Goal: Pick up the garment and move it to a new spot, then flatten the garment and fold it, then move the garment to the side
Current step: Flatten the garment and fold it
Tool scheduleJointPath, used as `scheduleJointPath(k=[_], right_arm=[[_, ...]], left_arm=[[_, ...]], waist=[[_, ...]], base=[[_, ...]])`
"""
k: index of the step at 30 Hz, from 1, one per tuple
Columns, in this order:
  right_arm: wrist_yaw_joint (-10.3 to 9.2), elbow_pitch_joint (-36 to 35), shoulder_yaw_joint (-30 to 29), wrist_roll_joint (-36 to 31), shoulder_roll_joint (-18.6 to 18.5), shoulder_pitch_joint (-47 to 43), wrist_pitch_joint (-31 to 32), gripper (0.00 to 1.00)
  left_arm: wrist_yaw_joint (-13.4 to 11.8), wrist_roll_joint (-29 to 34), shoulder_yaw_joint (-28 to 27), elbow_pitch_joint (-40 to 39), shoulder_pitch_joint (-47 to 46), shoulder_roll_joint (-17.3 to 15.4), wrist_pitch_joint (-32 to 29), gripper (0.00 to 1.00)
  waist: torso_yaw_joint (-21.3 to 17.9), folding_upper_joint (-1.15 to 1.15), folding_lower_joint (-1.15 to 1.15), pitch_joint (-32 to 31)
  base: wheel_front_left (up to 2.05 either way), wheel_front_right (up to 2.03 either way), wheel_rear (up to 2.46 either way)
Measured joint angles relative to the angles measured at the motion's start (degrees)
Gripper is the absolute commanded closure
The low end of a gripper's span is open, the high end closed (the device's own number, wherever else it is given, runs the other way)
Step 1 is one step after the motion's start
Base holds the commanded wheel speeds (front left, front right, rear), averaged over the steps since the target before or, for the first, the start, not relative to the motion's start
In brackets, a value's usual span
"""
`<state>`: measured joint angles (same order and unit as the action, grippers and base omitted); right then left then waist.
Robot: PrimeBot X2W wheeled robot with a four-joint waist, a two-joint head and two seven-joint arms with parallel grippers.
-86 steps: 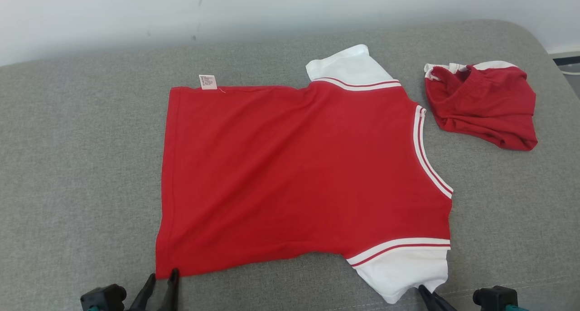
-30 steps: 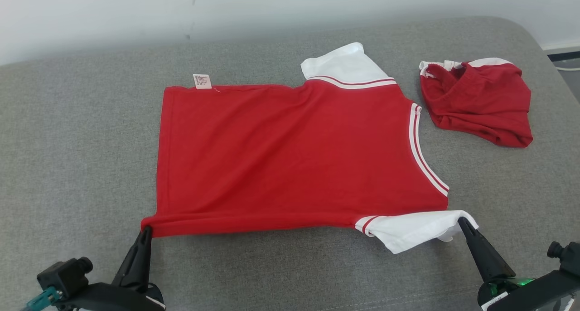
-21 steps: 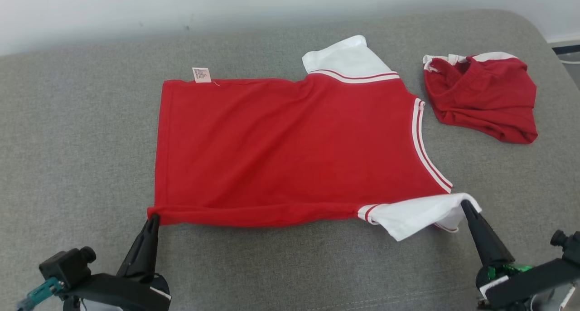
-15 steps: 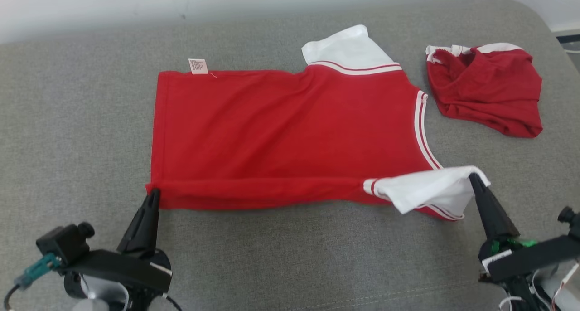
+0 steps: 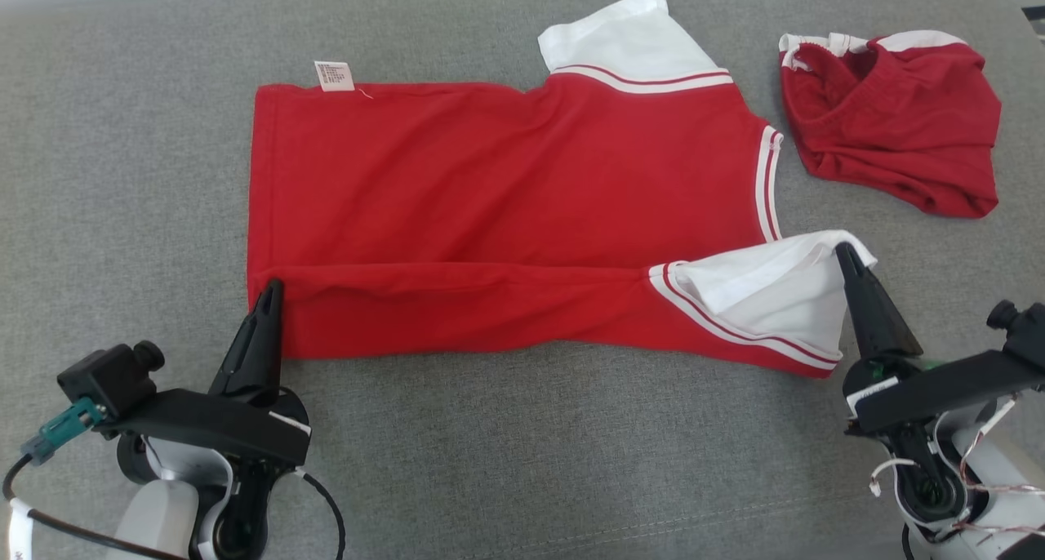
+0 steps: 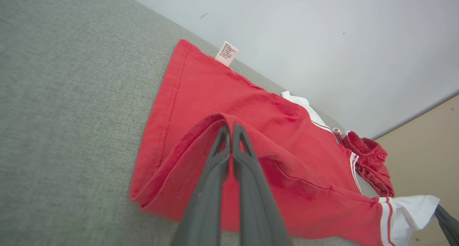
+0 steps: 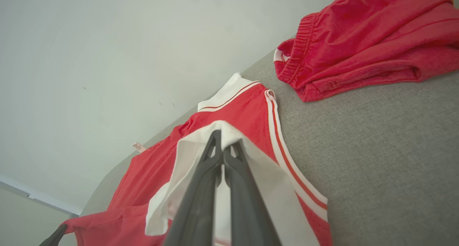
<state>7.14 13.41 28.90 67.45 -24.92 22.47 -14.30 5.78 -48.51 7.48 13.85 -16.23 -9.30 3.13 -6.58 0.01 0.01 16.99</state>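
From the head, I look steeply down across the grey cushion [image 5: 122, 176], near enough that the red shirt [image 5: 506, 184] spans the frame. My left wrist camera sits low and close behind the left gripper [image 6: 230, 128], facing the pale wall [image 6: 322, 34]; the right one sits likewise behind the right gripper [image 7: 226, 138]. All three views share the shirt and the red shorts [image 5: 890, 111].

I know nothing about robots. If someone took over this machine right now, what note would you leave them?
Left end effector: shut on the red shirt at its near hem corner.
Right end effector: shut on the shirt's near white sleeve.
Shirt lies spread on the grey cushion; red shorts lie apart, far right.
Done: flattened, near edge lifted and turned partway over.
To do: finish the fold, then move the shirt aside.
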Motion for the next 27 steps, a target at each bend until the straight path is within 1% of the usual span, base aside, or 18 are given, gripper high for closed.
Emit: scheduleJointPath(k=[12,17,27], right_arm=[[0.0,5.9,1.2,-0.4,1.6,6.3,-0.2,1.0],[0.0,9.0,2.2,-0.9,1.5,8.6,-0.2,1.0],[0.0,11.8,2.7,-0.9,1.8,12.7,-0.2,1.0]], left_arm=[[0.1,0.0,-0.1,2.0,-2.7,-0.2,0.0,1.0],[0.3,0.0,0.5,2.9,-4.9,0.0,0.0,1.0],[0.2,0.2,0.5,6.4,-8.1,0.1,0.0,1.0]], waist=[[0.2,0.0,0.0,1.6],[0.5,0.0,0.0,2.3],[1.4,0.0,0.0,3.7]], base=[[0.0,0.0,0.0],[0.0,0.0,0.0],[0.0,0.0,0.0]])
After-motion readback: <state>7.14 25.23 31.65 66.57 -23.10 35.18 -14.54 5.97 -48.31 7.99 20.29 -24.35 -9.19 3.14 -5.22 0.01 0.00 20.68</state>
